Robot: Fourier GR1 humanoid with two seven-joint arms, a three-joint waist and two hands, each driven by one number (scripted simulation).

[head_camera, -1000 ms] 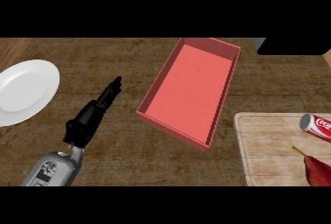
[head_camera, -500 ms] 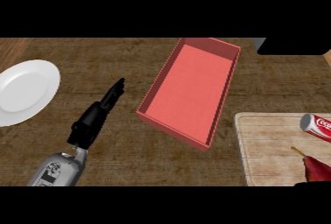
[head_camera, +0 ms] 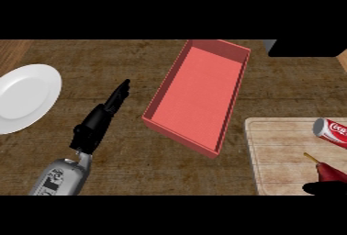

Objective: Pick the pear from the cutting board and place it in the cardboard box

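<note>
Pear (head_camera: 331, 173) lies on the board (head_camera: 284, 158), bottom-right corner. Its long axis is diagonal, stem pointing up-left toward the box (head_camera: 177, 131). Right hand (head_camera: 324, 188) only pokes in at the lower edge, right against the pear's lower end; can't tell its fingers. Left hand (head_camera: 100, 117) is well apart on the table (head_camera: 142, 165), fingers straight. Versus 1 s ago: right hand has entered view, pear unmoved.
</note>
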